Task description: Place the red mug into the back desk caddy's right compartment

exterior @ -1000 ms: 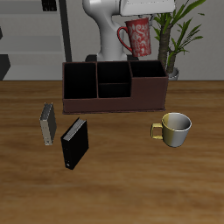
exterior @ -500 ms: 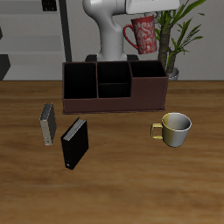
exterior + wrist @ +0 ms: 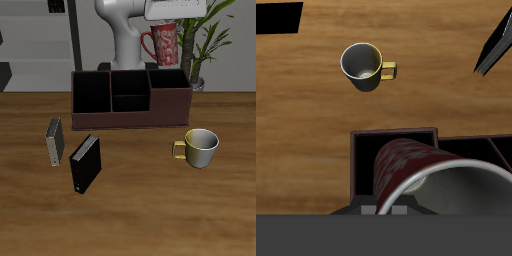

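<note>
even soft lighting, faint shadows, sharp low-resolution renders.

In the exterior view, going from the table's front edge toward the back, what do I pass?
Black book-like box → yellow-cream mug → back desk caddy → red mug held up in the gripper. The small grey box overlaps the first two in depth, so it is omitted.

Simulated office or study desk. Evidence: wood-grain table point(image 3: 140, 200) w/ a dark brown desk caddy point(image 3: 130, 98) near its back edge, two books point(image 3: 85, 163) toward the front, a yellow-cream mug point(image 3: 199, 147), a potted plant point(image 3: 205, 40) at a back corner, grey shelving point(image 3: 40, 40) behind.
</note>
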### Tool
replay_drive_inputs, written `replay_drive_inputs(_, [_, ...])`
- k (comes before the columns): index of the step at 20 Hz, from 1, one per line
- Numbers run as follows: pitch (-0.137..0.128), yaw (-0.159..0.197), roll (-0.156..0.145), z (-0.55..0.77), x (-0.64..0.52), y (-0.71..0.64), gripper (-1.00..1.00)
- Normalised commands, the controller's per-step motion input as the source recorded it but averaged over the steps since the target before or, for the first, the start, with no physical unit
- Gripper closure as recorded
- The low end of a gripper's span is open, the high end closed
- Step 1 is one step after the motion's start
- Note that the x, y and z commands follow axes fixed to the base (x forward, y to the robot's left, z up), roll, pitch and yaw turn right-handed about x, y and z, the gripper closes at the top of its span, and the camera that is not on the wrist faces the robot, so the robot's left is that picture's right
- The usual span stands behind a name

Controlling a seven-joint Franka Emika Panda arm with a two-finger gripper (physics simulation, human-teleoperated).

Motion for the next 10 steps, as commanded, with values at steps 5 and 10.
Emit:
replay_drive_inputs(5, [0.024, -0.028, -0.013, -0.15, 0.09, 0.02, 1.00])
replay_drive_inputs(10, [0.020, -0.033, -0.001, -0.07, 0.08, 0.09, 1.00])
